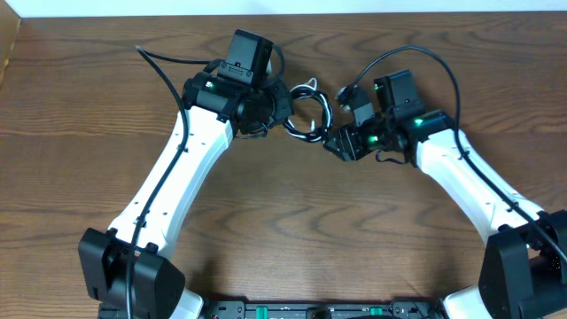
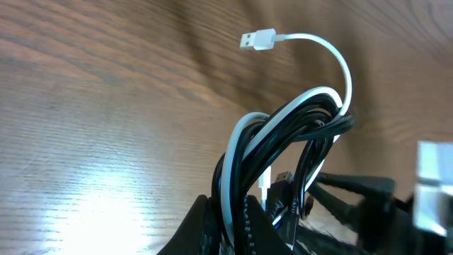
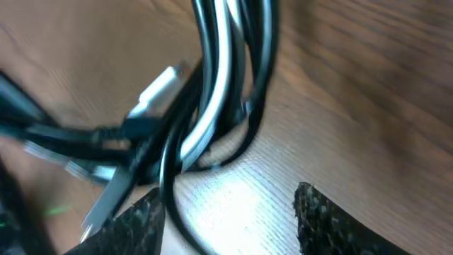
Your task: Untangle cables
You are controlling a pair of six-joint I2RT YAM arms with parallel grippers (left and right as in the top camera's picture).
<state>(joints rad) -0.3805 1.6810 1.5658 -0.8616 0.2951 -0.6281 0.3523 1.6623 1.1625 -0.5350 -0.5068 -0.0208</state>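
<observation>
Two arms meet over the table (image 1: 97, 106) close to its far edge, roughly halfway along it, and the cables (image 1: 307, 113) sit bunched right between them (well away from the near edge and both side edges). The left gripper (image 1: 282, 113) is on the bundle's left, the right gripper (image 1: 335, 142) on its lower right. In the left wrist view the left gripper (image 2: 241, 228) is pressed together on the cables: the black cable (image 2: 297, 124) and the white cable (image 2: 338, 60) come up out of its jaws as one tight loop of several strands, lifted off the wood. The white one arcs out of the top of the loop and ends in a white plug (image 2: 256, 40) sticking out into the air, touching nothing. In the right wrist view it's all pretty blurry, but the right gripper (image 3: 233, 227) has its fingers (image 3: 138, 227) spread, with bare wood showing between them. The black cable (image 3: 262, 64) and white cable (image 3: 212, 99) hang just ahead of it, one black strand trailing down past the left-hand finger, and I honestly can't tell whether it touches. A pale plug (image 3: 159, 88) pokes out on the left of that bunch.
</observation>
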